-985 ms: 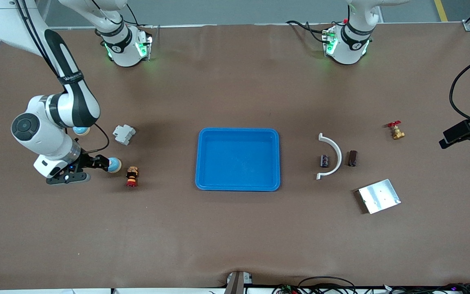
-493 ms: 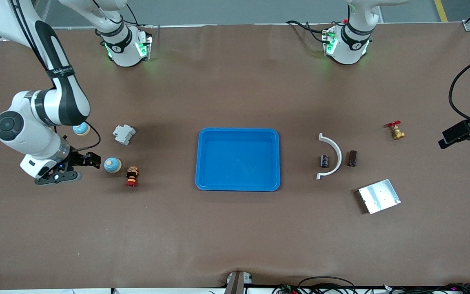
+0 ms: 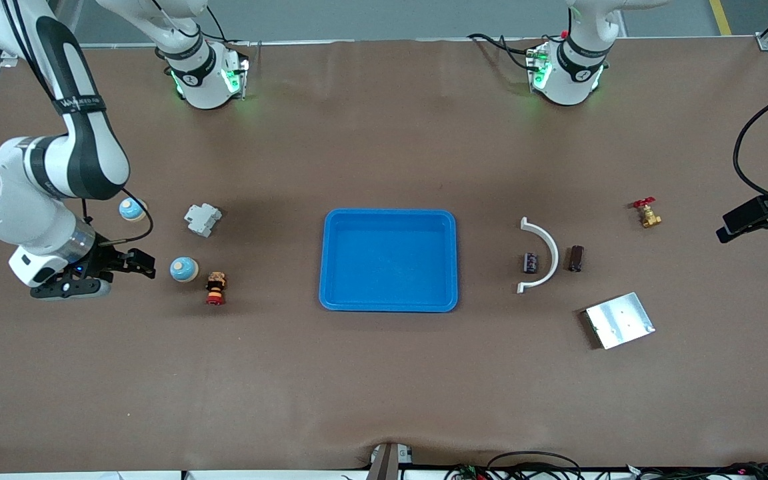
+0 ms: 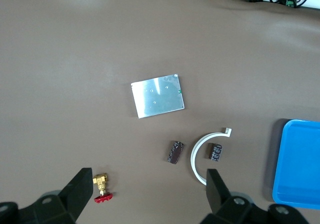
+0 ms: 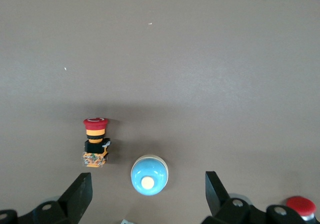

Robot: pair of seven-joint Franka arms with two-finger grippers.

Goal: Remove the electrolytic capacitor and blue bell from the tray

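A blue bell (image 3: 184, 269) with a cream knob stands by a red emergency button (image 3: 215, 289); a second blue bell (image 3: 132, 209) sits close to the right arm. My right gripper (image 3: 144, 263) is open and empty, a short gap from the first bell (image 5: 149, 175) toward the right arm's end of the table. A dark printed capacitor (image 3: 530, 261) lies inside a white curved piece (image 3: 544, 253), and a brown capacitor (image 3: 576, 258) lies just outside it. My left gripper (image 4: 147, 178) is open, high over the brown capacitor (image 4: 175, 151) and a brass valve (image 4: 102, 186).
A blue tray (image 3: 331, 293) sits mid-table. A grey block (image 3: 203, 219) lies near the bells. A metal plate (image 3: 619, 320) lies nearer the front camera than the capacitors. A brass valve with a red handle (image 3: 647, 213) is at the left arm's end.
My right gripper has drawn back from the bell toward the right arm's end of the table, opening a gap. The bell stayed in place. Nothing else moved.
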